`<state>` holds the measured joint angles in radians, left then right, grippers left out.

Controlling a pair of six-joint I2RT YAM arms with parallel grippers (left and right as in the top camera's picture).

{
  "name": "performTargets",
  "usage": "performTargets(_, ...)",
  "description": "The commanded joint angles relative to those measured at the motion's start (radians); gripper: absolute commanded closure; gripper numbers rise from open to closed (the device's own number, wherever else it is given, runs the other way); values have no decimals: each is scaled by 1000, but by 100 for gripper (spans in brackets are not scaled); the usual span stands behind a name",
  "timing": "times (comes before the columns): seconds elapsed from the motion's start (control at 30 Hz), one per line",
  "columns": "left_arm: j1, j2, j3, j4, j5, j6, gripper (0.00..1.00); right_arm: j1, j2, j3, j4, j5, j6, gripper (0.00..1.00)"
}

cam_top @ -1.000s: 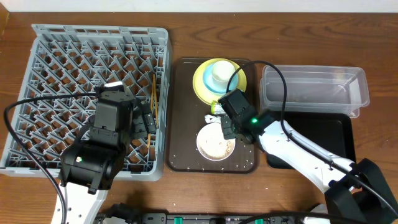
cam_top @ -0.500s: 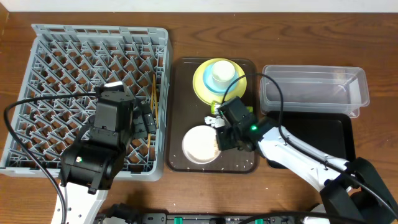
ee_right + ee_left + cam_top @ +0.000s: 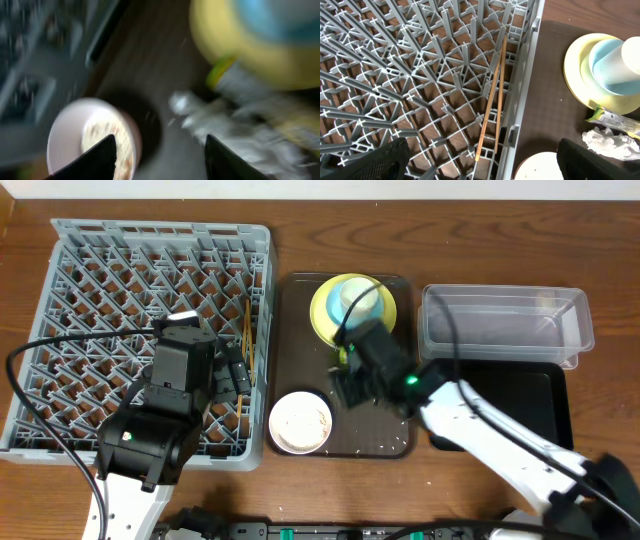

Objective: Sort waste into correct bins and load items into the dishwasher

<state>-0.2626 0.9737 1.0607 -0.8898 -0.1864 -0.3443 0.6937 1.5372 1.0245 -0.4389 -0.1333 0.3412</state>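
Note:
The white shallow bowl (image 3: 300,422) with food grains in it sits at the front left corner of the brown tray (image 3: 385,442), free of both grippers. My right gripper (image 3: 350,385) is open just right of it, over the paper scraps (image 3: 200,112) and the green-and-yellow wrapper (image 3: 220,70); its fingers (image 3: 97,160) hold nothing. The yellow plate (image 3: 325,315) carries the blue bowl (image 3: 607,67) and white cup (image 3: 358,298). Chopsticks (image 3: 495,95) lie in the grey dishwasher rack (image 3: 90,250), and my left gripper (image 3: 482,170) hangs open above them.
The clear tub (image 3: 505,325) stands at the right, with the shallow black tray (image 3: 540,395) in front of it. Loose grains (image 3: 375,445) are scattered on the brown tray. The right wrist view is blurred by motion.
The white bowl slid left across the brown tray to its front left corner. My right gripper opened, let go of the bowl and drew back toward the plate. The left arm stayed still.

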Motion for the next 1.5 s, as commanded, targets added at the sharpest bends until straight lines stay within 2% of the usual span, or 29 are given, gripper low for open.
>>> performTargets(0.0, 4, 0, 5, 0, -5, -10, 6, -19, -6, 3, -19, 172, 148, 38)
performTargets(0.1, 5, 0, 5, 0, -5, -10, 6, 0, 44, -28, -17, 232, 240, 35)
performTargets(0.27, 5, 0, 5, 0, -5, -10, 6, 32, 164, -38, -13, 321, 249, 39)
performTargets(0.43, 5, 0, 5, 0, -5, -10, 6, 34, 283, -38, 36, 296, 276, 41)
performTargets(0.5, 5, 0, 5, 0, -5, -10, 6, 33, 298, -37, 47, 270, 276, 53)
performTargets(0.6, 5, 0, 5, 0, -5, -10, 6, 33, 288, -34, 50, 251, 274, 90)
performTargets(0.63, 4, 0, 5, 0, -5, -10, 6, 33, 278, -29, 48, 232, 269, 98)
performTargets(0.7, 4, 0, 5, 0, -5, -10, 6, 29, 220, -6, 46, 148, 228, 99)
performTargets(0.83, 5, 0, 5, 0, -5, -10, 6, 11, 58, 33, 47, 103, 145, 99)
performTargets(1.03, 5, 0, 5, 0, -5, -10, 6, -87, -149, 37, -25, 478, 128, 99)
performTargets(1.13, 5, 0, 5, 0, -5, -10, 6, -177, -158, 35, -89, 579, 128, 99)
performTargets(1.37, 4, 0, 5, 0, -5, -10, 6, -403, -67, 0, -97, 566, 128, 98)
performTargets(1.4, 5, 0, 5, 0, -5, -10, 6, -425, -45, 0, -96, 555, 119, 86)
performTargets(1.47, 4, 0, 5, 0, -5, -10, 6, -451, -16, 0, -91, 523, 74, 42)
